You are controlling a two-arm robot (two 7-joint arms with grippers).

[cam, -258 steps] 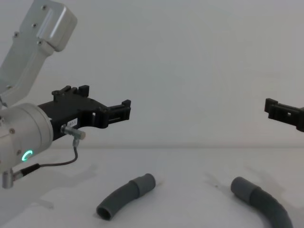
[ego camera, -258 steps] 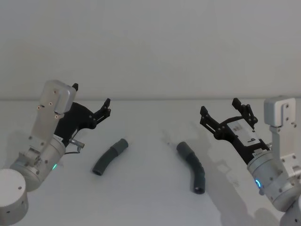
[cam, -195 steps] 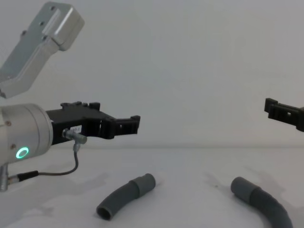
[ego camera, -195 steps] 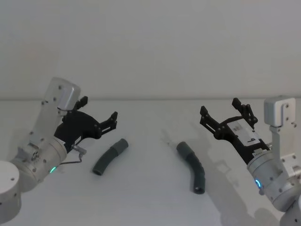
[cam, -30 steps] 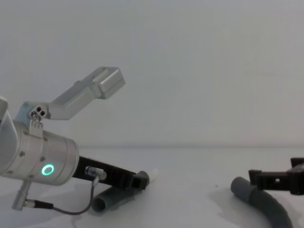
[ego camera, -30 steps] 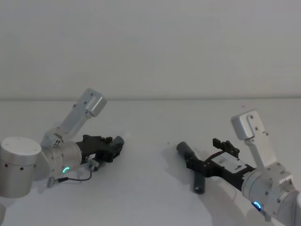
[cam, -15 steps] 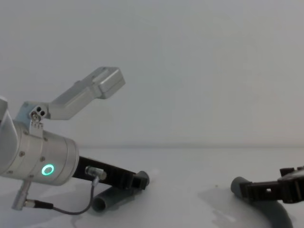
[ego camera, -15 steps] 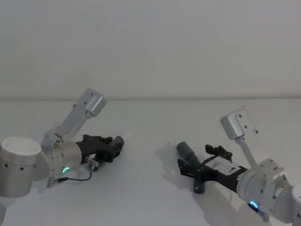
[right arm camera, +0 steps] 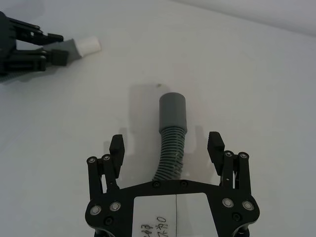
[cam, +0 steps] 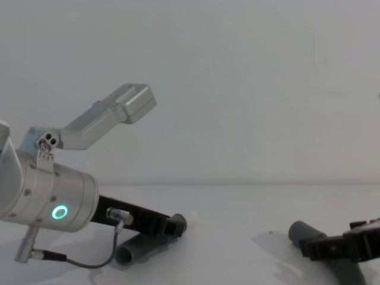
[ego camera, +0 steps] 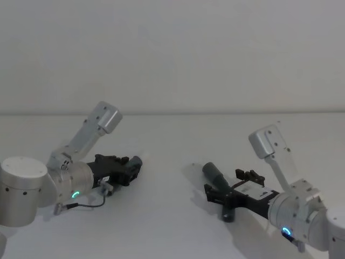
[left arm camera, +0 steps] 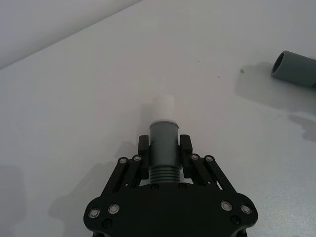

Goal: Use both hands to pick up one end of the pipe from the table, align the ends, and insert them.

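Clamping left gripper [left arm camera: 164, 145] shut around the left hose piece [left arm camera: 163, 159], just behind its whitish tip [left arm camera: 162, 106], down at the table [ego camera: 172, 226] | right gripper [right arm camera: 166, 144] spread wide (touching nothing), straddling the ribbed part of the right hose piece [right arm camera: 169, 157] lying on the table | socket cuff [right arm camera: 173, 111] just beyond its fingertips

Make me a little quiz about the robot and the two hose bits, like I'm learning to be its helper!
1. True or false: the left gripper is clamped on a hose piece.
2. That piece's tip is: A red, B whitish, C green?
3. Fill in: the right gripper is open, and the other hose piece lies ___ its fingers.
Key: 1 true; 2 B; 3 between.
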